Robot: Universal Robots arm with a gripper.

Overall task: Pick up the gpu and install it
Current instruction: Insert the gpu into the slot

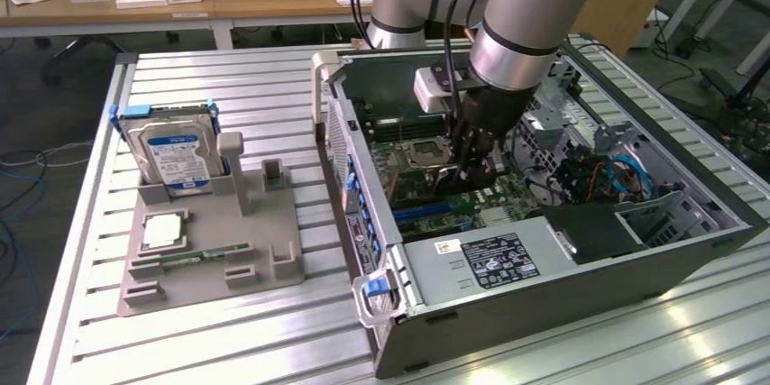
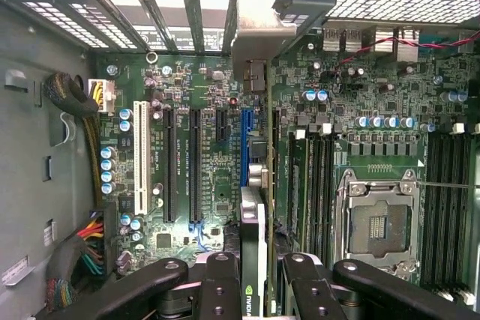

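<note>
First, exterior view: the arm (image 1: 517, 33) reaches straight down into the open computer case (image 1: 673, 259).
Case: lies on its side on the half of the slatted worktop (image 1: 241, 349) toward the exterior view's right edge.
Gripper: the gripper (image 1: 473, 167) is low over the motherboard (image 1: 421, 191), inside the case walls.
Grip: the fingers are drawn partway in, pinching a dark card between them.
Gpu: the gpu (image 1: 470, 185) hangs at the fingertips, just above the board, between the processor socket (image 1: 421, 155) and the power supply (image 1: 493, 259).
Contact with board: cannot tell whether the card touches it.
Holder: a grey holder (image 1: 205, 290) sits near the worktop's edge on the exterior view's left, well apart from the case.
On the holder: a hard drive (image 1: 175, 155) stands upright, and a memory stick (image 1: 198, 259) lies flat.

Wrist view, gripper: the gripper (image 2: 259, 260) shows two black fingers (image 2: 217, 282) with the card clamped between them.
Wrist view, gpu: the gpu (image 2: 253, 215) is seen edge-on, upright, with a green logo on its edge.
Wrist view, position: the card runs in line with the blue slot (image 2: 245, 148), just beside it.
Wrist view, neighbours: the black slots (image 2: 193, 162) lie on one side, the processor socket (image 2: 379, 222) on the other.
Wrist view, seating: cannot tell whether it is in a slot.
</note>
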